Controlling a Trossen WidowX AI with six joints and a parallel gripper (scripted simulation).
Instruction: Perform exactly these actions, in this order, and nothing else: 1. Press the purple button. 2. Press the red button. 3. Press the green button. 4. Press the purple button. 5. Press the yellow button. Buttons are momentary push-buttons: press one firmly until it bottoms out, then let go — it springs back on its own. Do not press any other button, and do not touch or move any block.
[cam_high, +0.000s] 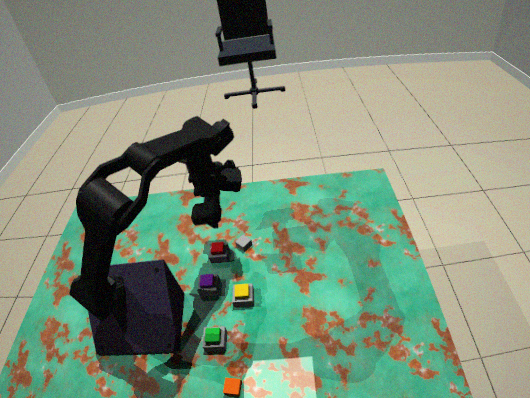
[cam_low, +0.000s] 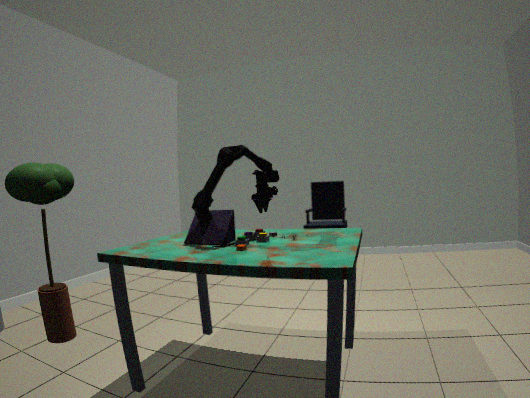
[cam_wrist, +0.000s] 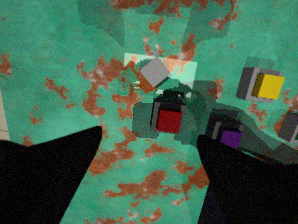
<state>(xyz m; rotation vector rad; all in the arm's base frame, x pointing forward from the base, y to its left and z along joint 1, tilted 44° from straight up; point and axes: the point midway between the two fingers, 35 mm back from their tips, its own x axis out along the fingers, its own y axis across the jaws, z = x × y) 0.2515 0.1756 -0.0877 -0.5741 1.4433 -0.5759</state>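
My gripper (cam_low: 263, 210) (cam_wrist: 150, 135) is open and empty, high above the table, with its fingers pointing down. In the wrist view the red button (cam_high: 217, 248) (cam_wrist: 169, 121) lies between the fingertips' lines, a little beyond them. The purple button (cam_high: 206, 281) (cam_wrist: 231, 139) is beside the right finger. The yellow button (cam_high: 242, 290) (cam_wrist: 271, 86) is farther right. The green button (cam_high: 212, 334) stands nearest the top view's lower edge of the group; only its grey base and a sliver of green show at the wrist view's right edge. No button is touched.
A light grey block (cam_high: 244, 243) (cam_wrist: 154, 72) lies close to the red button. An orange block (cam_high: 232, 386) (cam_low: 241, 247) lies beyond the green button. The arm's dark wedge-shaped base (cam_high: 140, 310) stands beside the purple button. The chair (cam_high: 247, 47) is off the table.
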